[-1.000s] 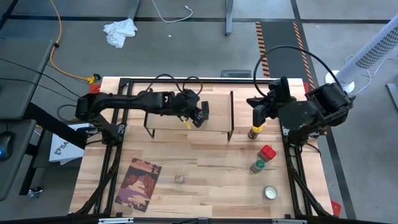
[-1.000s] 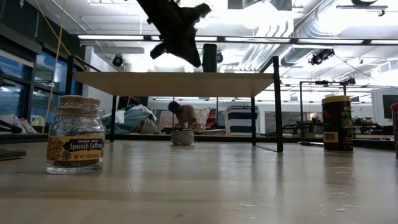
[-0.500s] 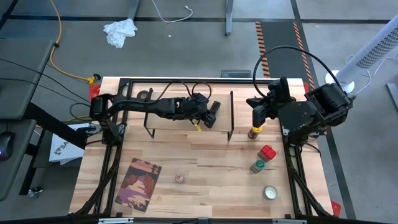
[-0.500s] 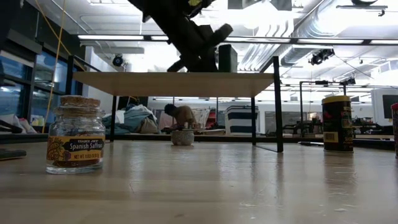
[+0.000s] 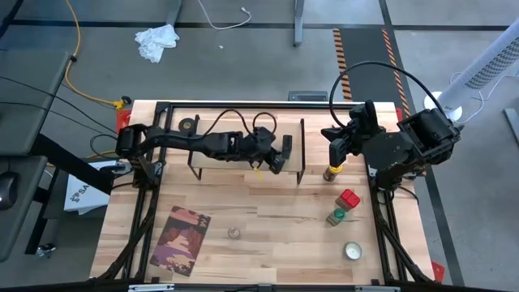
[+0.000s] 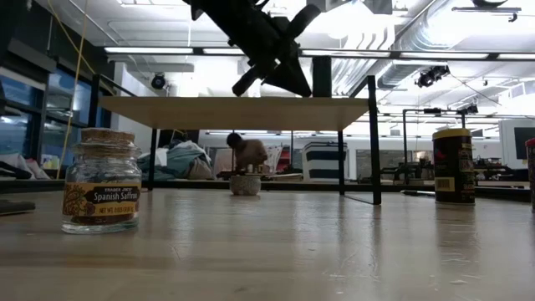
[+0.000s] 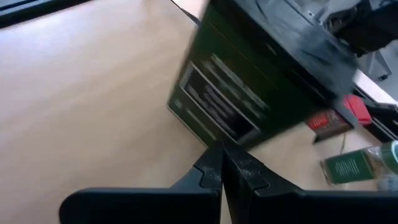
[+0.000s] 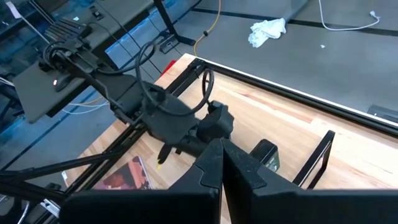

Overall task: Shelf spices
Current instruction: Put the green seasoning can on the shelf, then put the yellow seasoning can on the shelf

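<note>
The shelf (image 5: 219, 165), a light-wood board on thin black legs, stands at the table's far middle. The black square tin (image 5: 285, 147) stands upright on the board near its right end, as the low view shows (image 6: 322, 77). My left gripper (image 5: 277, 159) is shut and sits right beside the tin, on its left. The yellow-lidded jar (image 5: 332, 172), the red-topped container (image 5: 349, 198) and the green-lidded jar (image 5: 337, 216) stand on the table to the right of the shelf. The tiny clear jar (image 5: 233, 233) stands near the front. My right gripper (image 5: 335, 154) hangs shut above the yellow-lidded jar. My left gripper meets the black tin's side low down (image 7: 214, 134) with the tips of its shut fingers (image 7: 211, 163). The fingers slant down at it from the table's left. The tin stands upright with its base on the shelf board (image 6: 209, 111).
A flat round pale tin (image 5: 352, 251) lies near the right front corner and a patterned booklet (image 5: 180, 239) near the left front. The shelf's right-hand legs (image 5: 302, 150) stand just past the black tin.
My left gripper has travelled along the shelf toward the table's right, staying shut. The black tin has slid ahead of it along the board toward the right end and is still upright. My right arm has kept still.
</note>
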